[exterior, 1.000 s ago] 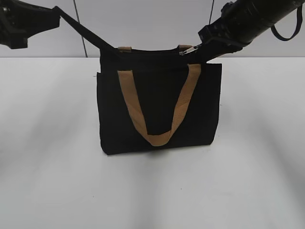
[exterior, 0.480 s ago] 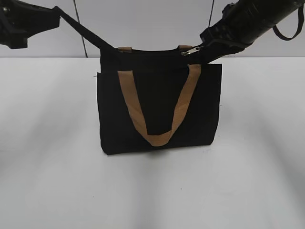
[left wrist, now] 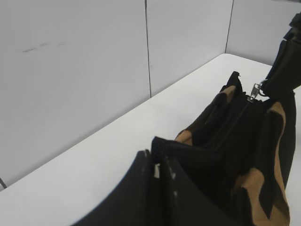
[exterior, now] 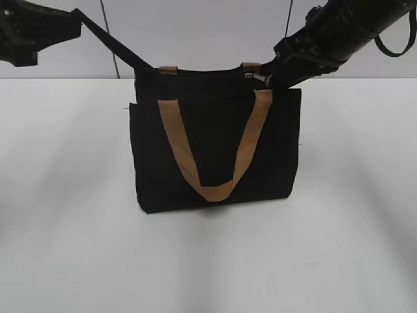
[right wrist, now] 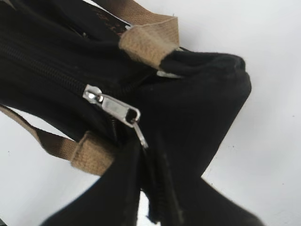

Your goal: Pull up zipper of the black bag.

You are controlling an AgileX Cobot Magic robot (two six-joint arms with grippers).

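The black bag [exterior: 215,143] stands upright on the white table, its tan handle [exterior: 212,150] hanging down the front. My left gripper [exterior: 75,19] is shut on a black strap at the bag's left end [left wrist: 157,165] and holds it taut, up and to the left. My right gripper [exterior: 273,68] is opening at the zipper's silver pull tab [right wrist: 140,134] at the right end of the top edge. The silver slider [right wrist: 113,106] sits near the right tan strap ends, with the zip line [right wrist: 42,66] running away behind it. The pull also shows in the exterior view [exterior: 260,77].
The white table [exterior: 339,228] spreads around the bag. A pale panelled wall [exterior: 195,32] stands close behind. A black cable loop [exterior: 394,39] hangs from my right arm.
The silver pull has dipped a little lower at the bag's top right. The bag has shifted slightly left. My left gripper has stayed in place.
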